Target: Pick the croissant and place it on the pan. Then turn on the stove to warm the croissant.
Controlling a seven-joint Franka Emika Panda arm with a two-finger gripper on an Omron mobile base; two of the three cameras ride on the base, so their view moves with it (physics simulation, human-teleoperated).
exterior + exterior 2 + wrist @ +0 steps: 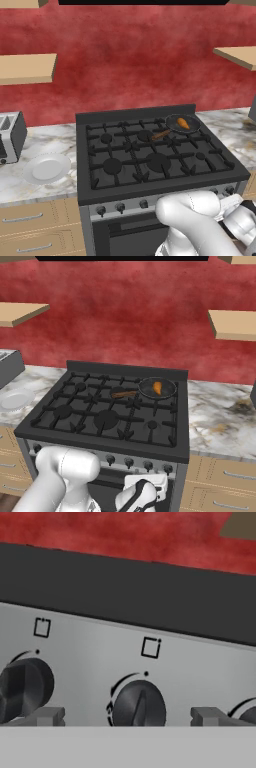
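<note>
Before the stove (pixel 125 677) front, end effector (pixel 127 716) brackets 1 knob (pixel 139 704).

croissant (pixel 183 122): small, orange-brown – lies inside the pan
pan (pixel 176 126): round, dark, wooden handle pointing front-left – sits on the back right burner
stove (pixel 150 152): black grates, silver front, row of dark knobs (pixel 139 703)

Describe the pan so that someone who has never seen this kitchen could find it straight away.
Start at the black stove set in the marble counter. On its back right burner sits the pan, small, round and dark, its brown wooden handle pointing left. Unlike the white plate on the counter, it holds the orange-brown croissant.
</note>
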